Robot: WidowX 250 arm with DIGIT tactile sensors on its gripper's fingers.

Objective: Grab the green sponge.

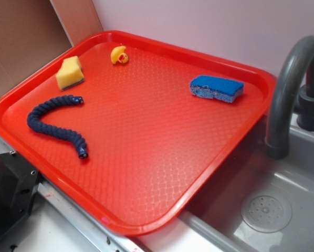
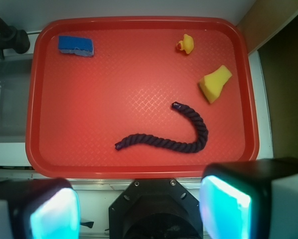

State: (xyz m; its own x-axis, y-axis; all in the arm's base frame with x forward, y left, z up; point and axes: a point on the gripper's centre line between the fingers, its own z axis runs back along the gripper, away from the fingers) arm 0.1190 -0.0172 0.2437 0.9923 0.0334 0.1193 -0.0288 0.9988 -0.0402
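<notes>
Showing one red tray, one green sponge, one blue sponge, one rubber duck, one dark rope.

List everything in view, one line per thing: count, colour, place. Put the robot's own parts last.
green sponge: one, yellow foam with a thin dark layer on one face, on the tray near a corner, beside the rope's end.
blue sponge: one, blue, on the tray on the side nearest the faucet.
rubber duck: one, yellow with an orange beak, near the tray's rim by the wall.
rope: one, dark navy, curved, lying flat on the tray.
tray: one, red, textured, partly over the sink.
sink: one, grey, with a round drain.
faucet: one, dark grey, arched over the sink.
gripper: one, black with pale pads, open, above the tray's edge, holding nothing.
</notes>
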